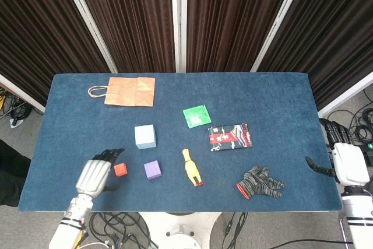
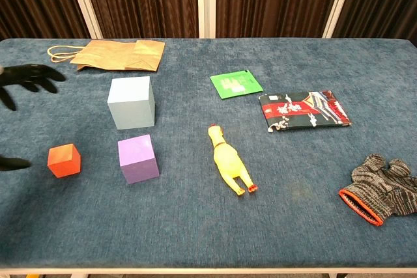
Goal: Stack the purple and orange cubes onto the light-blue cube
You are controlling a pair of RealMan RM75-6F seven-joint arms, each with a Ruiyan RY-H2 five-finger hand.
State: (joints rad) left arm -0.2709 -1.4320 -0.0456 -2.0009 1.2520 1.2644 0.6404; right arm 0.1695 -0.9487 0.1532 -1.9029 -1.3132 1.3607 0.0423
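Observation:
The light-blue cube (image 1: 145,136) (image 2: 131,102) stands left of the table's centre. In front of it sit the purple cube (image 1: 152,169) (image 2: 138,158) and, further left, the small orange cube (image 1: 120,169) (image 2: 64,160). My left hand (image 1: 97,174) hovers just left of the orange cube, fingers spread, holding nothing; in the chest view only its dark fingertips (image 2: 26,76) show at the left edge. My right hand (image 1: 344,161) hangs off the table's right edge with its fingers apart and nothing in it.
A brown paper bag (image 1: 129,91) lies at the back left. A green packet (image 1: 197,115), a dark snack pouch (image 1: 229,137), a yellow rubber chicken (image 1: 191,167) and a grey knit glove (image 1: 260,182) lie right of the cubes.

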